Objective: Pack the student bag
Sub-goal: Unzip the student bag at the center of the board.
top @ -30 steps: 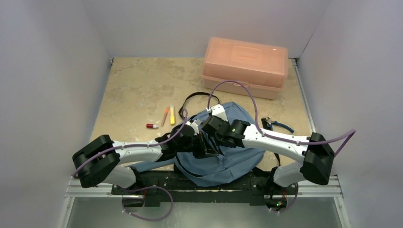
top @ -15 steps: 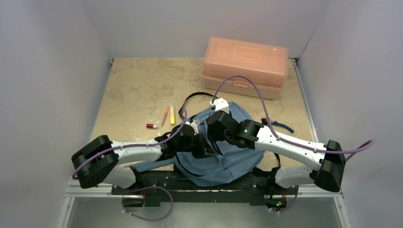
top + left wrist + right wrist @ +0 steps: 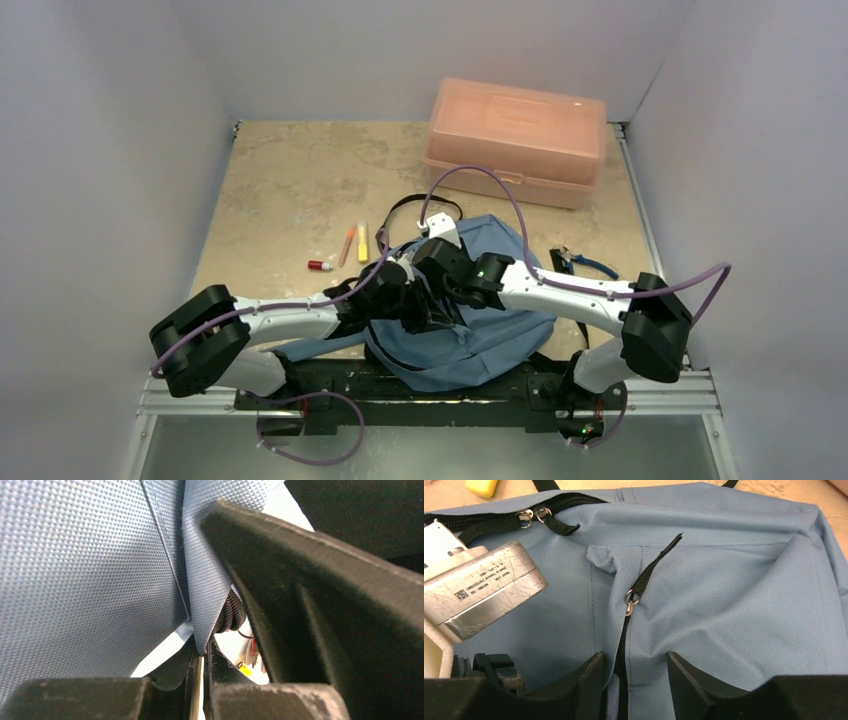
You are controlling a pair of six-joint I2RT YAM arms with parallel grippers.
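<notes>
The student bag (image 3: 490,335), blue-grey fabric, lies at the near middle of the table. My left gripper (image 3: 425,308) is shut on a fold of the bag's fabric beside a dark zipper; in the left wrist view the gripper (image 3: 205,655) pinches that fold (image 3: 205,580). My right gripper (image 3: 440,272) is open over the bag, close to the left one. In the right wrist view the gripper (image 3: 636,672) has its fingers (image 3: 591,680) on either side of the front pocket zipper (image 3: 624,645), just below its pull (image 3: 630,605). The main zipper (image 3: 534,515) runs along the bag's top.
A salmon-pink plastic box (image 3: 515,140) stands at the back right. An orange pen (image 3: 347,245), a yellow marker (image 3: 363,242) and a small red item (image 3: 320,265) lie left of the bag. A blue-handled tool (image 3: 585,265) lies right of it. A black strap (image 3: 410,205) loops behind the bag.
My right arm swung out to the right, then came back; its gripper now sits further left, closer to the left gripper. The left arm has held still on the fabric.
</notes>
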